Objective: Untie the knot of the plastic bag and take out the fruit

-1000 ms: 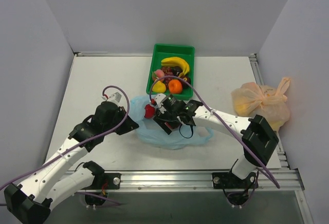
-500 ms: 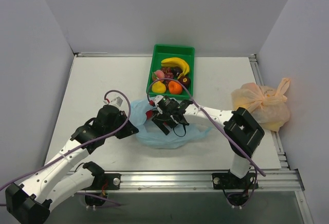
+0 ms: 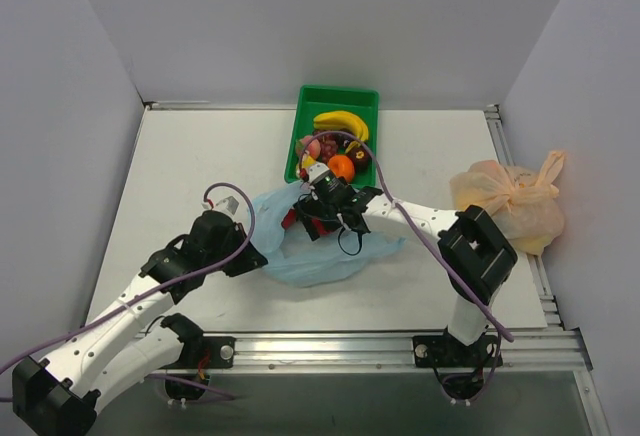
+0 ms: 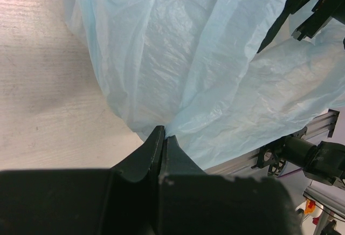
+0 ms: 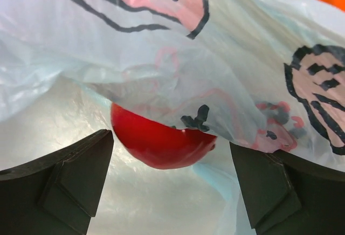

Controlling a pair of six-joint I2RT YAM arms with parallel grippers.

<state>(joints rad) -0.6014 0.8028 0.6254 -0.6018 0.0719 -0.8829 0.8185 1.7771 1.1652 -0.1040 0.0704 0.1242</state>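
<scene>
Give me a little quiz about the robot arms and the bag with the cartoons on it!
1. True or false: the left gripper is shut, pinching a fold of the light blue plastic bag.
2. Pick one: what sits between the open fingers of the right gripper, under the bag's thin film?
A. a red apple
B. a banana
C. purple grapes
3. Short answer: what colour is the tied bag at the far right?

Key: 1 true; 2 A; 3 orange.

red apple [image 5: 159,144] half hidden under plastic bag [image 5: 97,46]
</scene>
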